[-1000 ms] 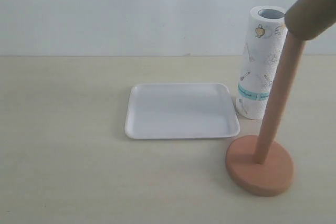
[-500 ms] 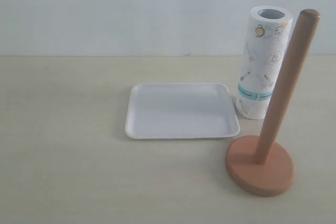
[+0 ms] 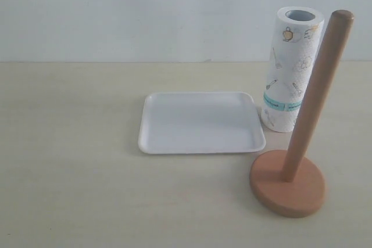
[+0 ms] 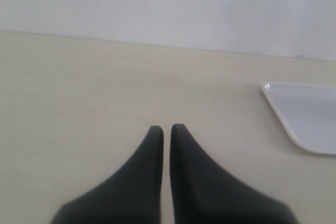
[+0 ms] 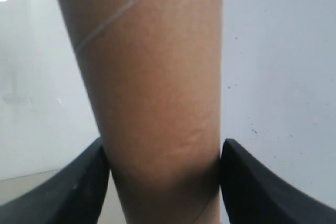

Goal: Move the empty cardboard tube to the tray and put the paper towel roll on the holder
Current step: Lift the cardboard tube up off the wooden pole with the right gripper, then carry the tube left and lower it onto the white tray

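your right gripper (image 5: 163, 153): jaws wide, pinching the empty cardboard tube (image 5: 152, 66)
your left gripper (image 4: 166, 129): jaws pressed together, nothing held

Colours: cardboard tube (image 5: 157, 77) plain brown; tray (image 3: 200, 121) white; paper towel roll (image 3: 289, 74) white, kitchenware drawings, teal band; holder (image 3: 304, 126) light brown.
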Robot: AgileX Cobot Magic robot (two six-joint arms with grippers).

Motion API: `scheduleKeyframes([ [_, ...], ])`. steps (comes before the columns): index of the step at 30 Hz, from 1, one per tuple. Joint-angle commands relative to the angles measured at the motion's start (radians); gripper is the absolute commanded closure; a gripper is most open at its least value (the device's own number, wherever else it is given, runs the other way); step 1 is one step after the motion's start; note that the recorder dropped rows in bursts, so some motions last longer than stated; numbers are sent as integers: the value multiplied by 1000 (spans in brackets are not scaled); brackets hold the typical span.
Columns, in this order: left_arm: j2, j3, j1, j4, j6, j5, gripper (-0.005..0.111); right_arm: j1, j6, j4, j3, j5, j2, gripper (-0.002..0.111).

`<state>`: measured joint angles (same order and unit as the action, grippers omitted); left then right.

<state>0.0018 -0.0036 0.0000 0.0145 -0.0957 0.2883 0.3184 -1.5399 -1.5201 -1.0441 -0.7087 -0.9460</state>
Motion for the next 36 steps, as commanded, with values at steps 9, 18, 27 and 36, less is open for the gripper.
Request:
scheduleKeyframes([
  [9, -2, 4, 1, -3, -8, -4, 103, 633, 184, -224, -77, 862, -337, 109],
  [18, -2, 4, 1, -3, -8, -4, 103, 647, 386, -224, -77, 1078, -612, 109],
  [27, -2, 4, 1, -3, -8, -4, 103, 645, 498, -224, -118, 1257, -873, 109],
  [36, -2, 4, 1, -3, -8, -4, 103, 583, 526, -220, -218, 1337, -1047, 109],
])
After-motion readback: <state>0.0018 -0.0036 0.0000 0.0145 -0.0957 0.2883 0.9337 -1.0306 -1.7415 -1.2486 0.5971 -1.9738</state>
